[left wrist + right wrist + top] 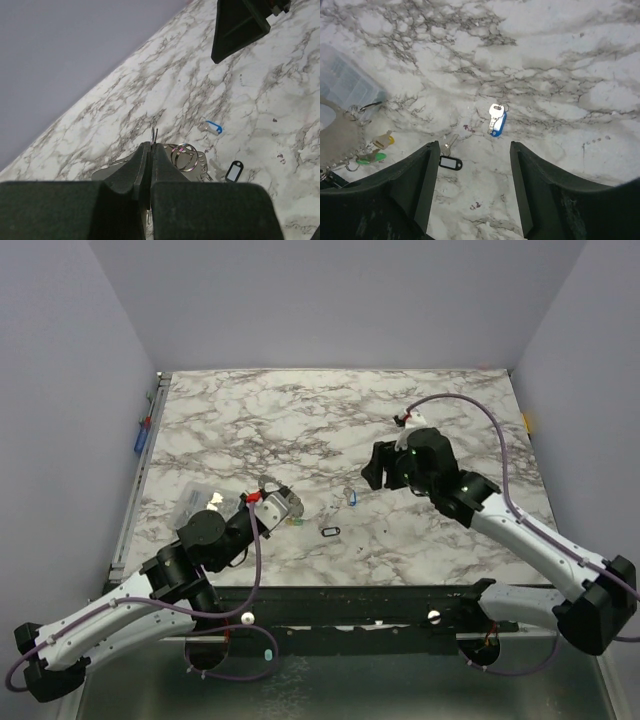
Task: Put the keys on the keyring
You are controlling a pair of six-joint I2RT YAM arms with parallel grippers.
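My left gripper (270,507) (151,146) is shut on the keyring (154,134). The keyring's thin silvery wire sticks up edge-on from between the pads. Just beyond the fingers a small iridescent split ring (185,156) lies on a grey plate (220,165). Green (370,159) and yellow (385,141) keys hang at that plate's edge. A blue-headed key (350,498) (214,127) (496,120) lies loose on the marble. My right gripper (373,476) (472,147) is open and empty. It hovers just short of the blue key.
A silver key with a black oval tag (451,162) (233,171) (331,531) lies beside the right gripper's left finger. A clear plastic box (195,500) (345,82) sits at the left. The table's near edge (350,590) runs in front of the arm bases.
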